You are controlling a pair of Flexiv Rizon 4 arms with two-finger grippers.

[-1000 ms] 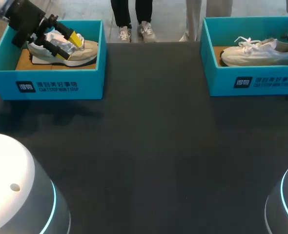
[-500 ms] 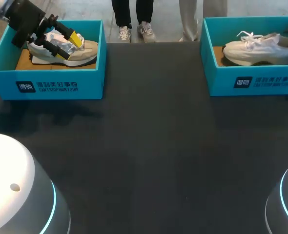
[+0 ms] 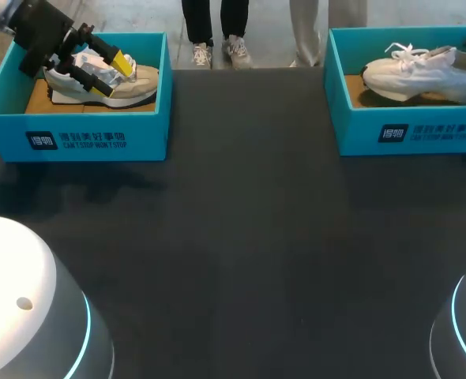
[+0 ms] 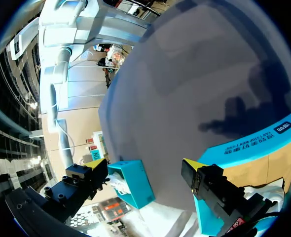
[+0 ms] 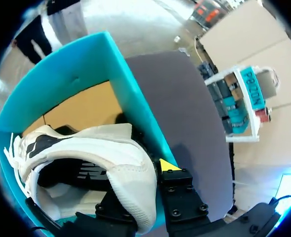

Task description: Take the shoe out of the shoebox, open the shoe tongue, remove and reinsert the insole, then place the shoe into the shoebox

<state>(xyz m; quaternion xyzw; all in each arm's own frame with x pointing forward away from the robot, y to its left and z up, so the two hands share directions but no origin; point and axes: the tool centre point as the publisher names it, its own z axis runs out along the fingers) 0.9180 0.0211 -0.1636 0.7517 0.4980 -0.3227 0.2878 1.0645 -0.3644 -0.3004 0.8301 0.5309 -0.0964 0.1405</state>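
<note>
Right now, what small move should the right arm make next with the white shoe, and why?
Probably lower it into the shoebox: the right gripper is shut on the white shoe at the heel, and its sole looks lower than the shoebox wall, so it can be set down there and let go.

Claw (image 5: pixel 143 190) clamps the white shoe (image 5: pixel 101 148) by its heel — within the teal shoebox (image 5: pixel 86 54).

Looks like a robotics lab: robot arm (image 3: pixel 35 31) over a dark table (image 3: pixel 241 237) holding two teal shoeboxes (image 3: pixel 75 134).
</note>
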